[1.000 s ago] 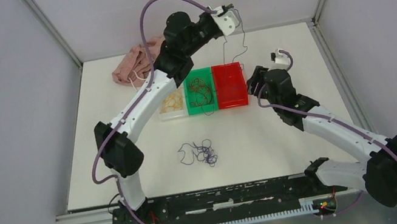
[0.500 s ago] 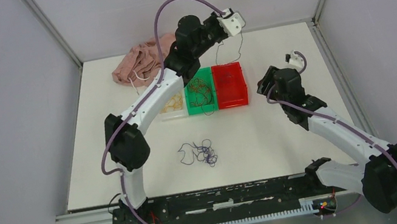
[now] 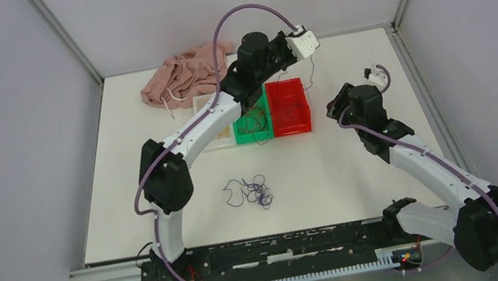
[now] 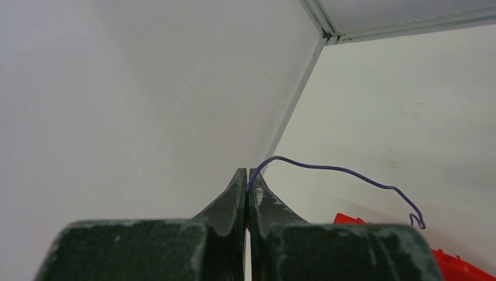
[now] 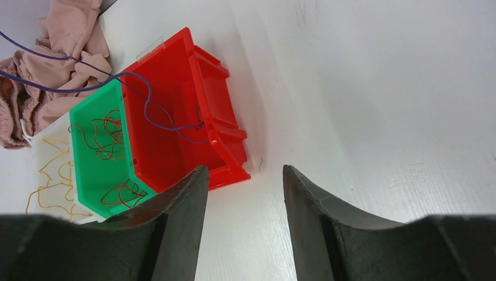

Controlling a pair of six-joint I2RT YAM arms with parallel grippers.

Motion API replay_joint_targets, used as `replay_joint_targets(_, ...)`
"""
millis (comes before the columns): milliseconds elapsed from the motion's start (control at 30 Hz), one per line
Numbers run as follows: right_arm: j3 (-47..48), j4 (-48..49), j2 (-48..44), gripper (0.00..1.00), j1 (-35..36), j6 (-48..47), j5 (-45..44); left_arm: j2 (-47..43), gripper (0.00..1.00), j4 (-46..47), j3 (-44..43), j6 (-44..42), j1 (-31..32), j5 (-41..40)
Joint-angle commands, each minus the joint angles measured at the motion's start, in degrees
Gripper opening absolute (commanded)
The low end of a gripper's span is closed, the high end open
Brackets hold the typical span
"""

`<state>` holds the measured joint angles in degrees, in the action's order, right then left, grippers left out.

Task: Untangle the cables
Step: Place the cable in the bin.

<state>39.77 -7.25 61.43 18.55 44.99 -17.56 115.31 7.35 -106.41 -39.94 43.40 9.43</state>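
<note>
Your left claw (image 4: pixel 247 178) is clamped shut on one purple cable (image 4: pixel 339 170), held high over the back of the desk (image 3: pixel 329 173). The strand droops from the tips and its lower end dips into the red bin (image 5: pixel 231 132). Your right claw (image 5: pixel 245 171) is open, nothing between the fingers, hovering over bare desk just right of that bin. Red-brown cables (image 5: pixel 102 137) lie in the green bin (image 5: pixel 82 175) next to it, yellow cables (image 5: pixel 50 175) in the clear bin (image 3: pixel 214 145) beyond. A small purple tangle (image 3: pixel 251 190) sits on the desk nearer the bases, well apart from the bins. Pink garment (image 3: pixel 185 78) is at back left.
</note>
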Motion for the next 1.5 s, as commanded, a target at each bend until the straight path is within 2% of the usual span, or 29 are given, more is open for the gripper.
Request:
replay_joint_targets(0,1.36,0.17,-1.67,0.56,-1.15,1.15,0.85,1.45,0.03,-2.87,0.39,1.94,0.26,-2.75)
replay_joint_targets(100,1.54,0.12,-1.59,0.55,-2.08,1.84,2.20,1.53,0.03,-5.83,3.01,-3.21,0.22,-4.79)
replay_joint_targets(200,1.63,0.13,-1.12,0.54,-2.86,2.33,4.24,0.47,0.03,-2.49,8.45,-5.16,0.14,-8.26)
replay_joint_targets(700,2.47,-1.04,0.67,0.47,-3.69,4.85,7.05,3.52,0.03,-7.75,8.95,-1.90,0.26,-5.10)
replay_joint_targets(833,1.99,-1.22,0.20,0.44,-3.80,5.91,6.87,6.48,0.03,-10.88,6.50,-3.23,0.19,-5.59)
replay_joint_targets(1000,0.97,-0.89,-1.79,0.42,-3.86,5.83,5.08,11.06,0.03,-19.45,0.04,-3.48,-0.43,-4.45)
replay_joint_targets(1133,1.58,-1.55,-0.97,0.42,-3.91,5.78,5.39,12.56,0.14,-25.00,-3.88,-1.63,-1.67,-0.28)
replay_joint_targets(1300,1.72,0.43,0.93,0.42,-3.87,5.98,8.29,12.44,0.35,-33.97,-8.77,-0.08,-4.45,6.20)
replay_joint_targets(1400,1.95,2.16,2.27,0.42,-3.82,6.17,10.81,13.53,0.60,-41.96,-14.52,0.03,-6.21,11.61)
replay_joint_targets(1467,2.32,3.12,3.11,0.43,-3.87,6.08,12.30,13.66,0.73,-47.59,-17.73,-1.33,-7.16,16.18)
